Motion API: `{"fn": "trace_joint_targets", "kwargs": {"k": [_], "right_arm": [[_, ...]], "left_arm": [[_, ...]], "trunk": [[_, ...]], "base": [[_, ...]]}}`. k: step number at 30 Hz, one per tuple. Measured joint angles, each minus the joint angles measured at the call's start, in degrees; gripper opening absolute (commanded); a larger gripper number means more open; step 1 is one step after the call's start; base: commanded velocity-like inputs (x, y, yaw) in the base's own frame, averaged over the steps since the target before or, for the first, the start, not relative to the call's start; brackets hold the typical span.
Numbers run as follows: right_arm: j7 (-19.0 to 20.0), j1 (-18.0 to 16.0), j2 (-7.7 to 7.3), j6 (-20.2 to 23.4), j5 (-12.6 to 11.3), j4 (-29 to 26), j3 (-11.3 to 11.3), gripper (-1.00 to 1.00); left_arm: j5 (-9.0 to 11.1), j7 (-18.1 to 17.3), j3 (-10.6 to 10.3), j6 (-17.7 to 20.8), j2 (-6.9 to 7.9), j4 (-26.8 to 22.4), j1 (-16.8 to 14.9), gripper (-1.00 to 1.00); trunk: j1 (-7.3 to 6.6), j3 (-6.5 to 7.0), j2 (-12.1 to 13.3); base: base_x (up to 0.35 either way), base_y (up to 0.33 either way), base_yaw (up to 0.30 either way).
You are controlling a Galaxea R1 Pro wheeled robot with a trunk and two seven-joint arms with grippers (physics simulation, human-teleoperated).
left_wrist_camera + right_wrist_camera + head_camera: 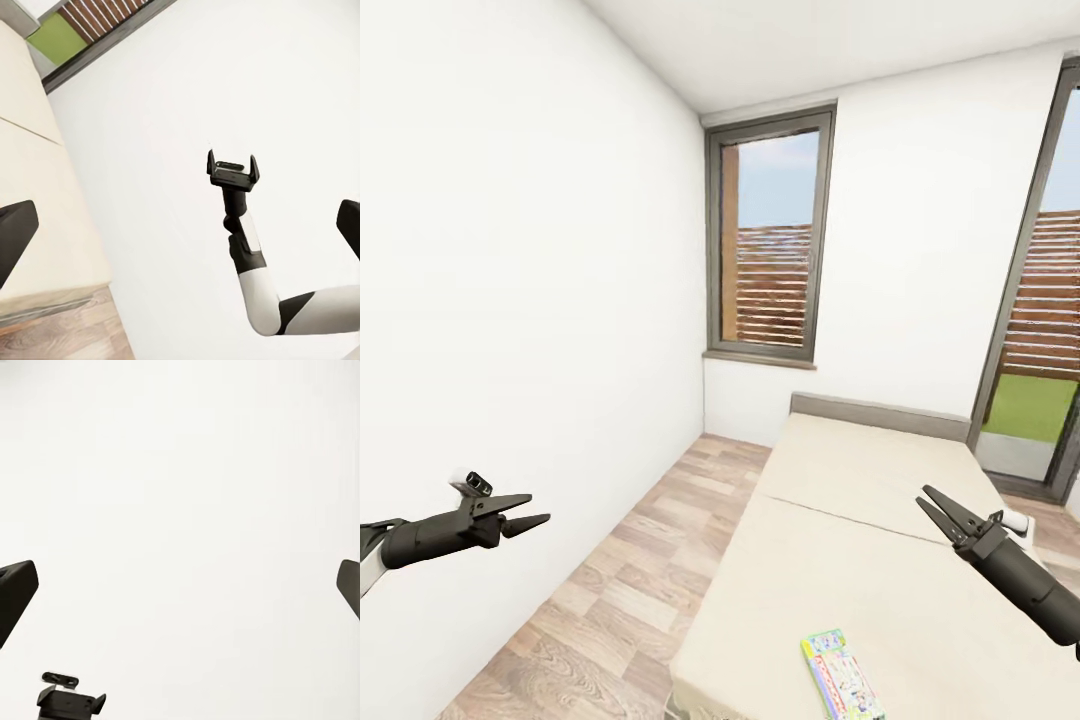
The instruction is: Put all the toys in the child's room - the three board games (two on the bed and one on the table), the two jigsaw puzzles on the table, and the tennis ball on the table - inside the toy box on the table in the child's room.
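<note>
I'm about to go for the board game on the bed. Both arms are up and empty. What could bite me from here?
1. The board game lies flat near the bed's front edge, at the bottom of the head view; a thin box flat on a mattress may be hard to pinch and could slide off.
2. The left end effector hangs open close to the white wall; turning the base might scrape it.
3. The right end effector, open above the mattress, could hide the game as it descends.
</note>
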Motion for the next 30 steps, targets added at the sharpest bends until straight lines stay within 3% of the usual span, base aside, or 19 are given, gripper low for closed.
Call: {"fn": "trace_joint_targets", "kwargs": {"k": [30], "right_arm": [[0.00,0.00,0.02,0.00,-0.04,0.08,0.00,1.00]], "left_arm": [[0.00,0.00,-0.01,0.00,0.01,0.00,-0.01,1.00]], "trunk": [[0.00,-1.97,0.00]], "base": [[0.000,0.000,-0.189]]}}
